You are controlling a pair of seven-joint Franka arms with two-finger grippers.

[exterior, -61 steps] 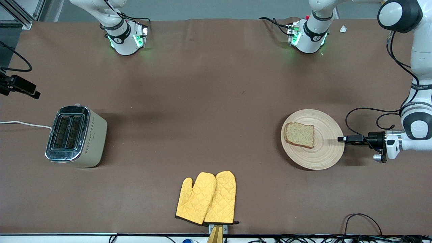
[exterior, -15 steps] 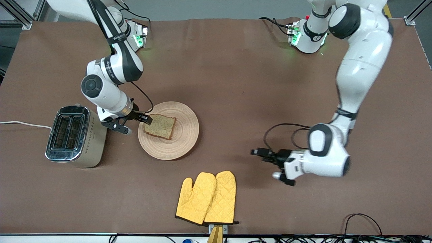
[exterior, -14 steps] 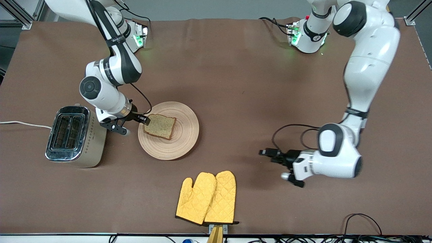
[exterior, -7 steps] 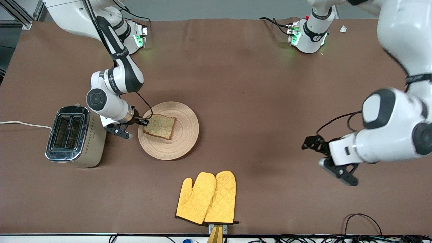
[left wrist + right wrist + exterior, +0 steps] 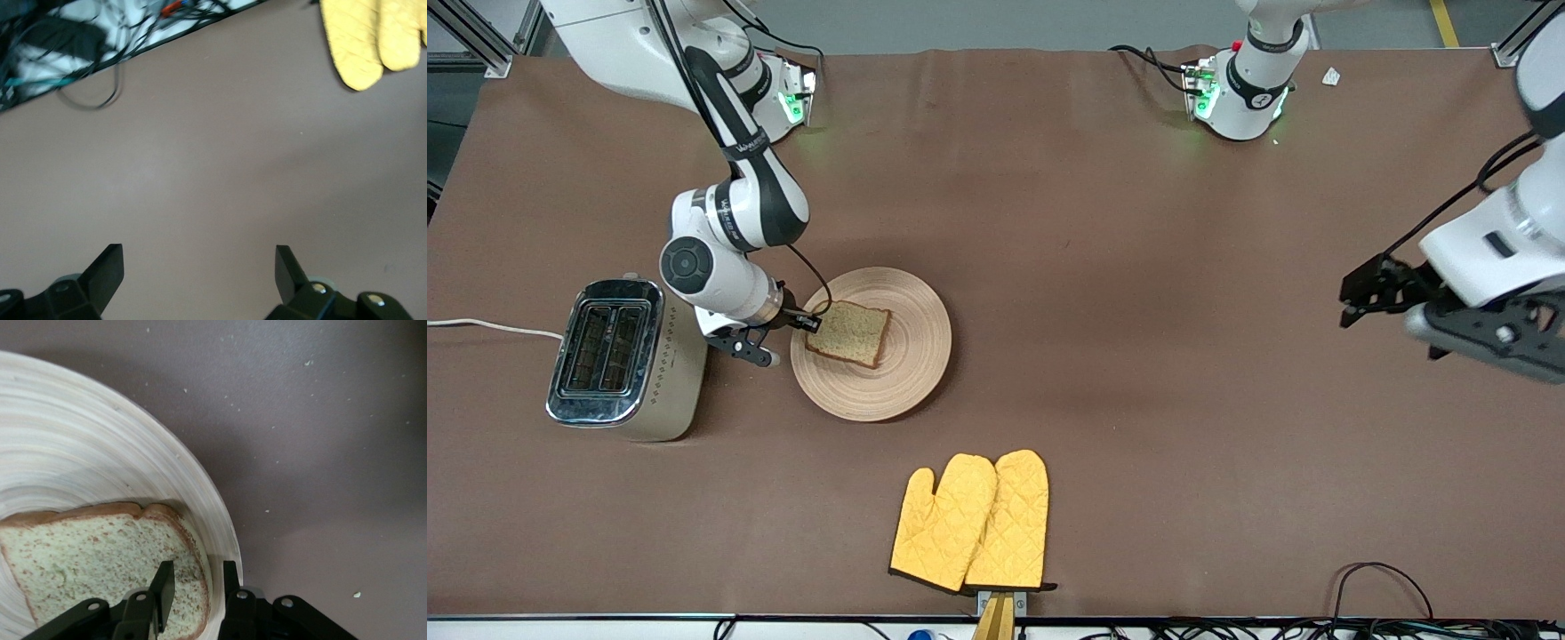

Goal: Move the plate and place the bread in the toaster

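Centrally, we mark the plate (image 5: 871, 344) lying on the table just beside the toaster (image 5: 628, 359), toward the right arm's end, with the bread (image 5: 849, 333) flat on the plate's toaster-side half. We see the right gripper (image 5: 807, 322) at the bread's edge nearest the toaster; in the right wrist view its fingers (image 5: 162, 587) stand narrowly apart with the crust corner of the bread (image 5: 100, 567) between them, one over the crumb and one over the plate's rim (image 5: 217, 520), and we cannot tell whether they press yet. We judge the slice light, soft and easily crushed or torn, so a shallow pinch across the firmer crust, with gentle force, seems best; held by one edge it may droop, which matters when aligning it upright over a slot. The left gripper (image 5: 1369, 289) hangs spread wide over bare table at the left arm's end, still drawing up and away. Yellow oven mitts (image 5: 971, 522) lie nearer the front camera, untouched.
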